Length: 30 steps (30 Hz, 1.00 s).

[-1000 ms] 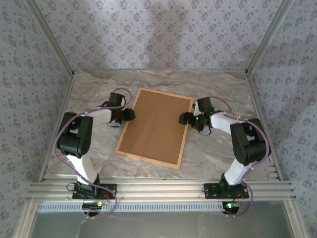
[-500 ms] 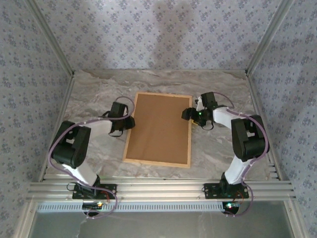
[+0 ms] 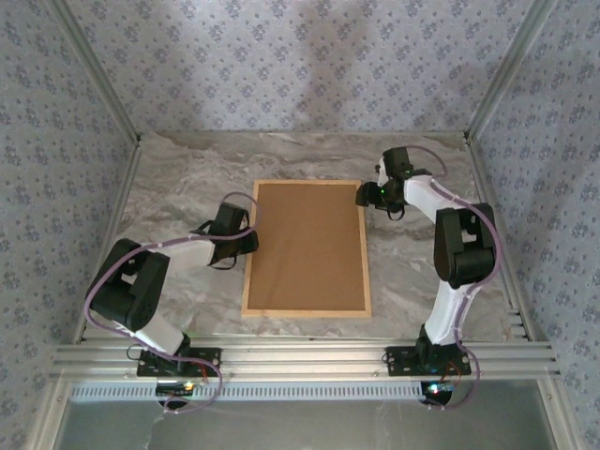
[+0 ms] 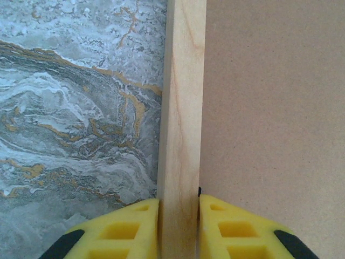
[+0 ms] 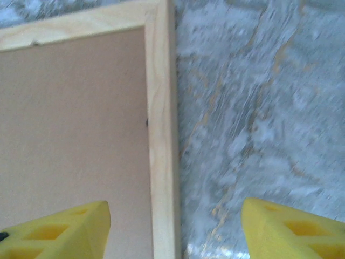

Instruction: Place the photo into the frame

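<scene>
Left end effector (image 4: 179, 204) clamps the frame (image 4: 182, 97) — right end effector (image 5: 173, 209) gapes astride its rail, seemingly not touching.

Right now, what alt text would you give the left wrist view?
The left gripper, its yellow fingers at the bottom edge, is shut on the light wooden frame rail running up the picture. Plain brown backing board lies right of the rail, grey marbled table left.

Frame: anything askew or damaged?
Nothing stands out. The frame lies flat, board seated inside; left end effector pinches its left rail, right end effector open astride the right rail.
</scene>
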Motion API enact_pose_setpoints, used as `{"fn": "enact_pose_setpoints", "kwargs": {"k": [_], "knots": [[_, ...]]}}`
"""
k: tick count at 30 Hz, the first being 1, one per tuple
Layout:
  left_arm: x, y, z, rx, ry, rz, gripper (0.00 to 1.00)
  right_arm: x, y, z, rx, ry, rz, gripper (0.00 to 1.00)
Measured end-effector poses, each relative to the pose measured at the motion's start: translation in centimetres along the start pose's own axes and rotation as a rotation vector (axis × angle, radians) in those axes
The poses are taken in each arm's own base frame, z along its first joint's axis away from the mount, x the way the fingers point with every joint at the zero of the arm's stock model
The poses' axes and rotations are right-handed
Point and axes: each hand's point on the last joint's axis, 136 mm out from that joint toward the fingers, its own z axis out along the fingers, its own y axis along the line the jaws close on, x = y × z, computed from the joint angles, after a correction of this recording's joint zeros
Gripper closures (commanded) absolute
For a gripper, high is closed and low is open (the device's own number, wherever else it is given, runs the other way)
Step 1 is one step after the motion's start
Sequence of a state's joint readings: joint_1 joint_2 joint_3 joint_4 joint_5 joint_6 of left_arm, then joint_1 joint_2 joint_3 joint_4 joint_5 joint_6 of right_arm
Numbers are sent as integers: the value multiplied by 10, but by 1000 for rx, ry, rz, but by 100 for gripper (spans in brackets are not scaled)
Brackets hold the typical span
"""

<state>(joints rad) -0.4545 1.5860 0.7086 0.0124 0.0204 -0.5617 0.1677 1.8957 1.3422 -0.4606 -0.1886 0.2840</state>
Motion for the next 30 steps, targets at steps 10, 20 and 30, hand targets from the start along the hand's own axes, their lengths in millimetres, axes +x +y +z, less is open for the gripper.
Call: {"fn": "enact_pose_setpoints", "kwargs": {"k": [10,20,30], "knots": [[-1,-1,0,-6,9,23,77,-23,-7,25,77,66,-39,47],[-1,-1,0,-6,10,39,77,-20,3,41,118,134,-87,54],[-1,-1,0,-5,9,41,77,-14,3,39,152,160,-106,57]]}}
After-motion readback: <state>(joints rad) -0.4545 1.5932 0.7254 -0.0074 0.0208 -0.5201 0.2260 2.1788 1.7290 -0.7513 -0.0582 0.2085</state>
